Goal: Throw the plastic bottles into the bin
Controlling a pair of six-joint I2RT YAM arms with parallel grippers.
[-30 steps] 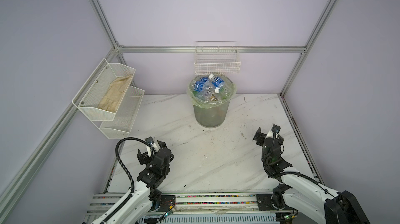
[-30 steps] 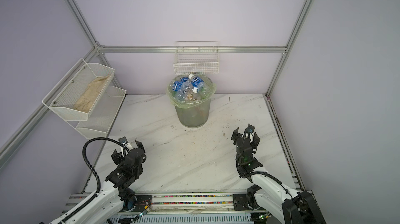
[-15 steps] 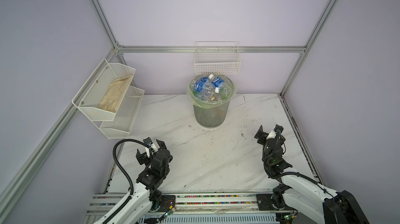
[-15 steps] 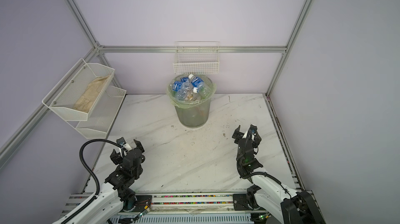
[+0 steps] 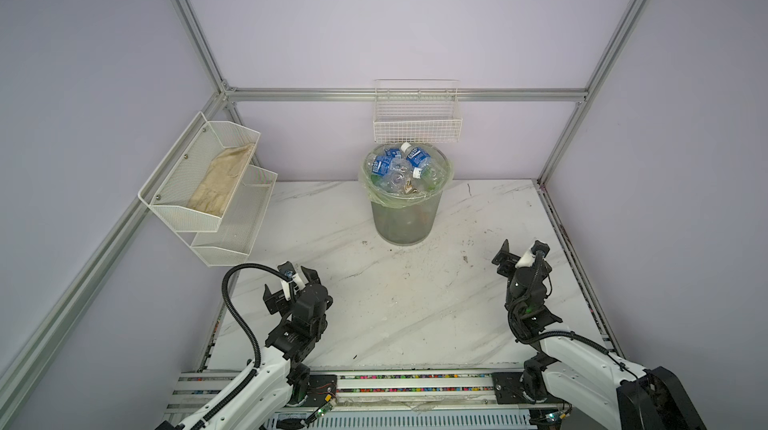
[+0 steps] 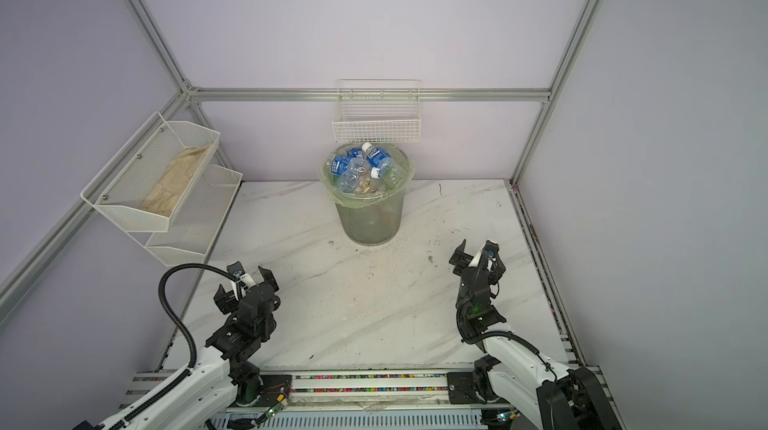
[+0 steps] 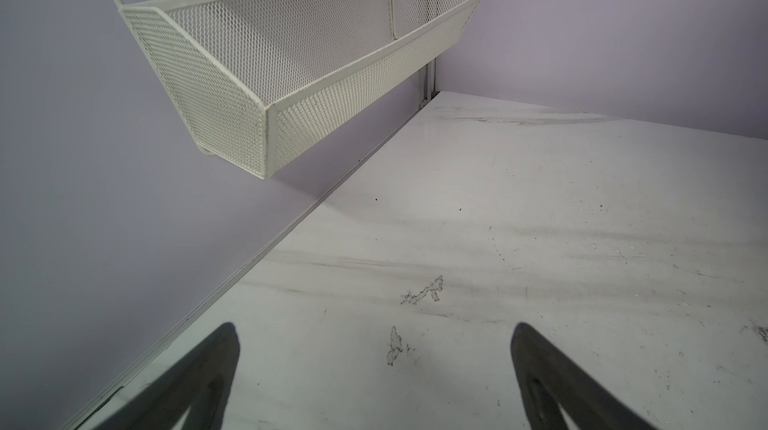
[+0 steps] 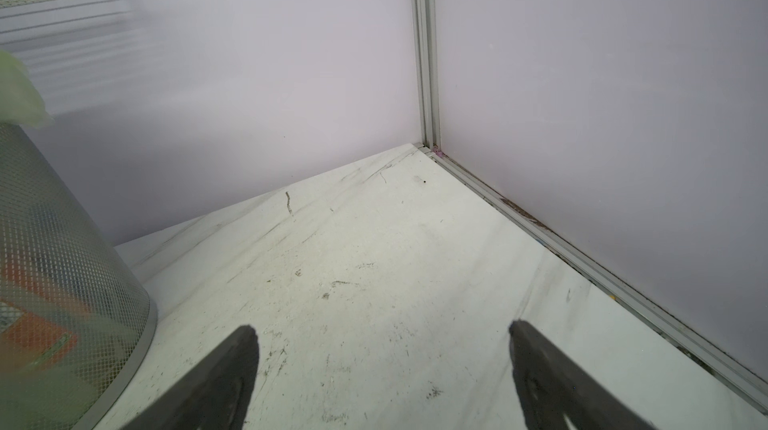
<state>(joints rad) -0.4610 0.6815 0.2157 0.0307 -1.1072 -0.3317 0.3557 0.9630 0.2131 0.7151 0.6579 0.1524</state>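
Note:
The bin (image 5: 403,220) (image 6: 370,222), grey with a pale green bag over its rim, stands at the back middle of the table. Several plastic bottles (image 5: 405,166) (image 6: 365,166), mostly clear with blue labels, are heaped to its top. My left gripper (image 5: 289,284) (image 6: 243,284) (image 7: 374,332) hovers open and empty near the front left. My right gripper (image 5: 521,255) (image 6: 478,255) (image 8: 381,330) is open and empty at the right, well short of the bin. The right wrist view shows the bin's mesh wall (image 8: 62,261) to one side.
A white mesh two-tier shelf (image 5: 203,182) (image 7: 311,66) holding a beige cloth (image 5: 220,182) hangs on the left wall, just beyond my left gripper. A white wire basket (image 5: 417,124) hangs right above the bin. Walls and aluminium rails enclose the marble table (image 5: 395,303).
My right gripper has drifted slightly to the right. The left arm has barely shifted. Both grippers have stayed open.

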